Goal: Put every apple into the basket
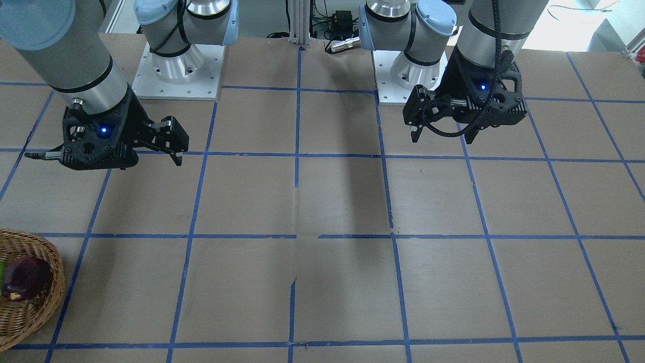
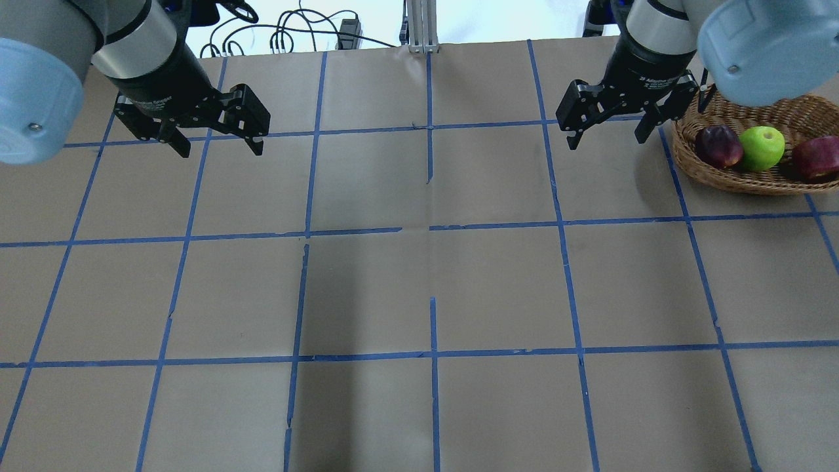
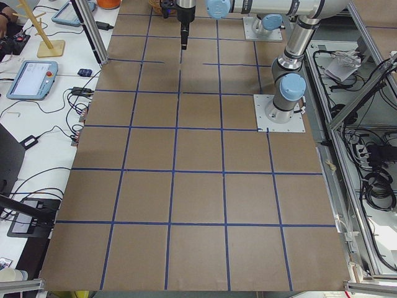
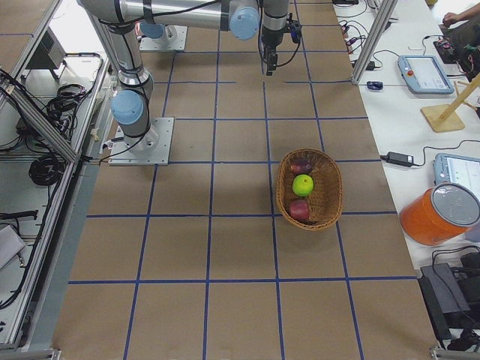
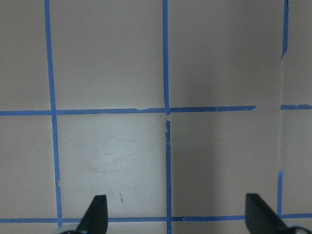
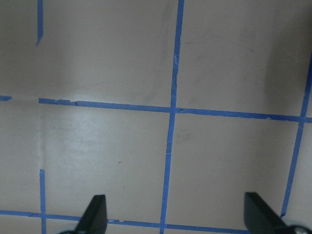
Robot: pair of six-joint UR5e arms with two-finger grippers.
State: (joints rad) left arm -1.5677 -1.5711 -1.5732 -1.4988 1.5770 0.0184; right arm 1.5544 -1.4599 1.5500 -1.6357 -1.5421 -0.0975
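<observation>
The wicker basket (image 2: 737,180) stands at the table's far right. In it lie the maroon-purple apple (image 2: 719,146), the lime green apple (image 2: 762,147) and the red apple (image 2: 816,157). The exterior right view shows the basket (image 4: 328,187) with all three apples inside. The front-facing view shows the basket's edge (image 1: 48,302) and the maroon apple (image 1: 25,277). My right gripper (image 2: 606,139) hangs open and empty just left of the basket. My left gripper (image 2: 217,149) hangs open and empty over the far left of the table. Both wrist views show only bare table between open fingertips (image 5: 97,214) (image 6: 97,214).
The table is brown paper marked with a blue tape grid (image 2: 429,229). The arm bases (image 1: 176,65) (image 1: 410,70) stand at the robot's side. Benches with tablets, cables and an orange bucket (image 4: 439,214) lie beyond the table's edge.
</observation>
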